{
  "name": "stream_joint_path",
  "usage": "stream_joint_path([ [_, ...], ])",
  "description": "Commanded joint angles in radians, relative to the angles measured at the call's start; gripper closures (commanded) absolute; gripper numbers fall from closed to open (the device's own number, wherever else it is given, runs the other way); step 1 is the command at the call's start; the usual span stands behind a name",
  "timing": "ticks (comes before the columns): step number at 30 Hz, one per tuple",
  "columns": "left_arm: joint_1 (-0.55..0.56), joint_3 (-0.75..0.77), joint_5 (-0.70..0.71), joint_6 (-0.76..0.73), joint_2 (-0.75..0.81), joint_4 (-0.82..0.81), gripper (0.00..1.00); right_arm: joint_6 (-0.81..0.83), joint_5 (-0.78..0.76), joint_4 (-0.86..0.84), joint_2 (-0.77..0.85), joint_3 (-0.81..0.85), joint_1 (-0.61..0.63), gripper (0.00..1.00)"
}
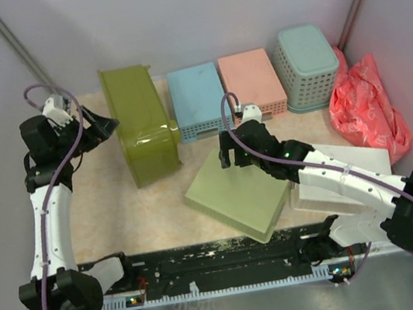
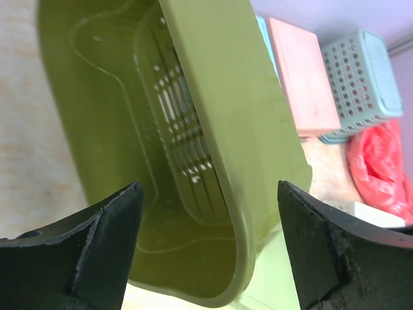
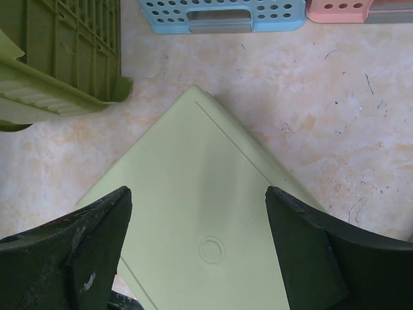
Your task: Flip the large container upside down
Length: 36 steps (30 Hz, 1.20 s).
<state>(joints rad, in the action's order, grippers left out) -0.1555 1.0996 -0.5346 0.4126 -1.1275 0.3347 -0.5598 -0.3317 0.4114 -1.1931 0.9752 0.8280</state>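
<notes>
The large container (image 1: 138,122), a deep olive-green tub, lies on its side at the left middle of the table, with its opening facing left. My left gripper (image 1: 110,127) is open right at that opening. In the left wrist view the tub's inside and slotted bottom (image 2: 174,123) fill the frame, and its rim (image 2: 255,239) sits between the spread jaws of the left gripper (image 2: 210,190), untouched. My right gripper (image 1: 226,152) is open and empty, hovering over the flat pale-green tray (image 3: 200,219). The tub's slotted underside (image 3: 58,51) shows at the top left of the right wrist view.
The pale-green tray (image 1: 240,193) lies right of the tub. A blue basket (image 1: 198,101), a pink basket (image 1: 252,83) and a teal lattice basket (image 1: 306,67) line the back. A red bag (image 1: 364,106) and a white flat piece (image 1: 353,159) are at the right. Walls close in on both sides.
</notes>
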Motion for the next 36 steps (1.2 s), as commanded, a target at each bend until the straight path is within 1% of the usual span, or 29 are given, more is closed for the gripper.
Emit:
stream_joint_path([
  [1, -0.002, 0.109, 0.147, -0.109, -0.008, 0.123, 0.14, 0.014, 0.014, -0.054, 0.013, 0.007, -0.017, 0.15],
  [3, 0.009, 0.182, 0.189, -0.129, -0.042, 0.162, 0.17, 0.015, 0.046, -0.069, 0.008, 0.011, -0.026, 0.14],
  [5, 0.046, 0.241, 0.255, -0.150, -0.069, 0.201, 0.21, 0.005, 0.105, -0.090, -0.002, 0.023, -0.046, 0.13],
  [7, 0.107, 0.280, 0.341, -0.169, -0.085, 0.228, 0.23, -0.013, 0.196, -0.131, -0.013, 0.031, -0.080, 0.13],
  [8, 0.158, 0.298, 0.391, -0.180, -0.096, 0.243, 0.24, -0.022, 0.257, -0.165, -0.019, 0.031, -0.099, 0.13],
  [11, 0.272, 0.340, 0.541, -0.207, -0.138, 0.277, 0.31, -0.066, 0.513, -0.345, -0.044, 0.012, -0.161, 0.12],
  [13, 0.300, 0.353, 0.601, -0.221, -0.173, 0.290, 0.37, -0.127, 0.664, -0.487, -0.082, 0.006, -0.191, 0.11],
  [15, 0.303, 0.363, 0.643, -0.229, -0.202, 0.308, 0.45, -0.178, 0.749, -0.605, -0.132, 0.018, -0.206, 0.11],
  [17, 0.303, 0.371, 0.670, -0.232, -0.217, 0.323, 0.51, -0.206, 0.787, -0.692, -0.192, 0.044, -0.209, 0.11],
  [19, 0.303, 0.367, 0.671, -0.233, -0.217, 0.323, 0.57, -0.242, 0.807, -0.761, -0.255, 0.074, -0.212, 0.11],
  [22, 0.303, 0.367, 0.670, -0.237, -0.218, 0.333, 0.66, -0.321, 0.862, -0.911, -0.362, 0.102, -0.219, 0.13],
  [24, 0.303, 0.364, 0.675, -0.246, -0.216, 0.338, 0.67, -0.361, 0.888, -1.020, -0.413, 0.113, -0.219, 0.15],
  [26, 0.303, 0.362, 0.678, -0.253, -0.214, 0.345, 0.69, -0.378, 0.894, -1.071, -0.448, 0.124, -0.219, 0.17],
  [30, 0.301, 0.356, 0.687, -0.261, -0.212, 0.353, 0.74, -0.380, 0.913, -1.105, -0.535, 0.160, -0.219, 0.25],
  [36, 0.300, 0.337, 0.676, -0.254, -0.213, 0.350, 0.75, -0.444, 1.004, -1.202, -0.623, 0.204, -0.212, 0.44],
])
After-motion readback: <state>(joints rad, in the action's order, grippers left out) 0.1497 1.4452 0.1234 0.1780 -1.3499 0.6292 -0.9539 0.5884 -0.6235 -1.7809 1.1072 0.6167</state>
